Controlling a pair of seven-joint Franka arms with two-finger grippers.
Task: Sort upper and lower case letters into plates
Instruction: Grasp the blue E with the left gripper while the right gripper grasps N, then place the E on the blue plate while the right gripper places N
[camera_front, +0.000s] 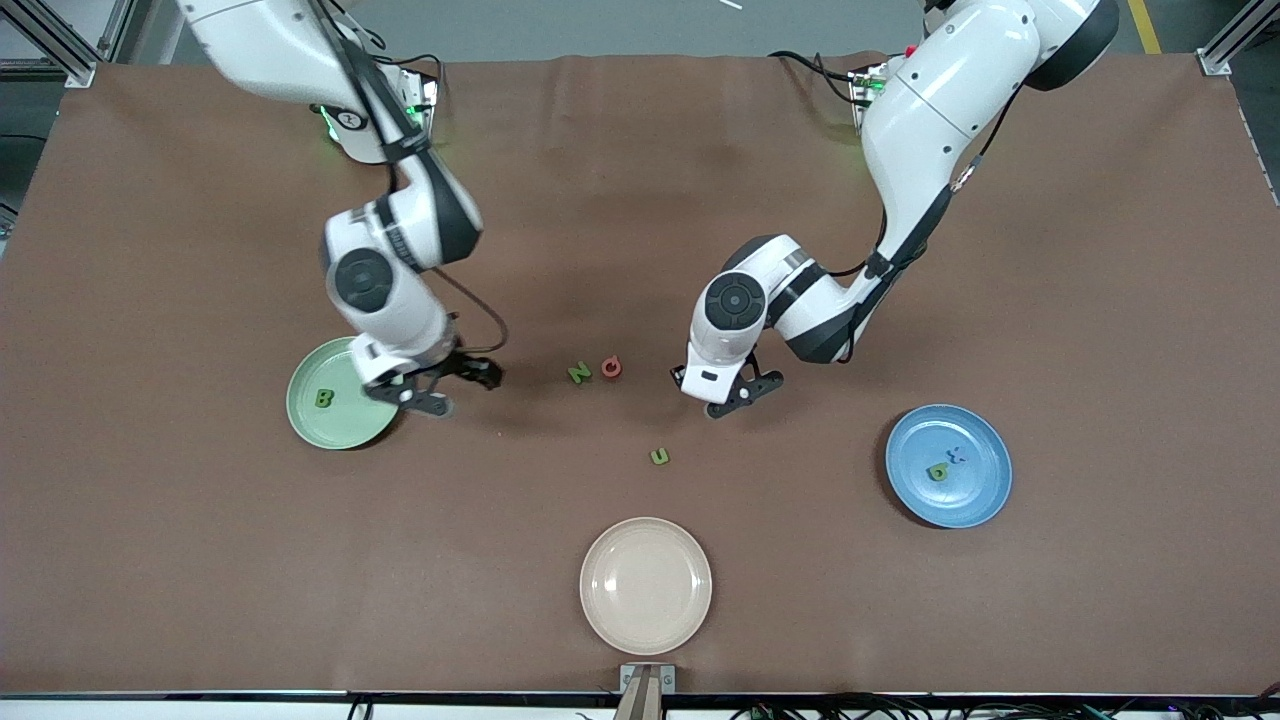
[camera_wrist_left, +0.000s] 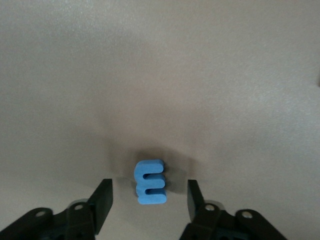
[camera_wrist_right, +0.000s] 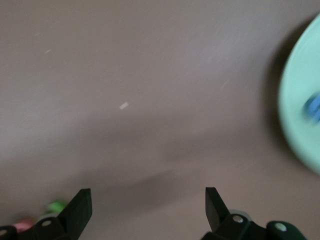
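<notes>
Blue m on its side, between left gripper (camera_wrist_left: 149, 200) fingers

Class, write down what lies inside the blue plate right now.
The blue plate holds two small letters: a green one and a blue one touching it. Nothing covers them, though which letters they are cannot be read.

Mint green plate (camera_front: 340, 425), blue plate (camera_front: 975, 500), cream plate (camera_front: 646, 625), blue m (camera_wrist_left: 150, 182).
</notes>
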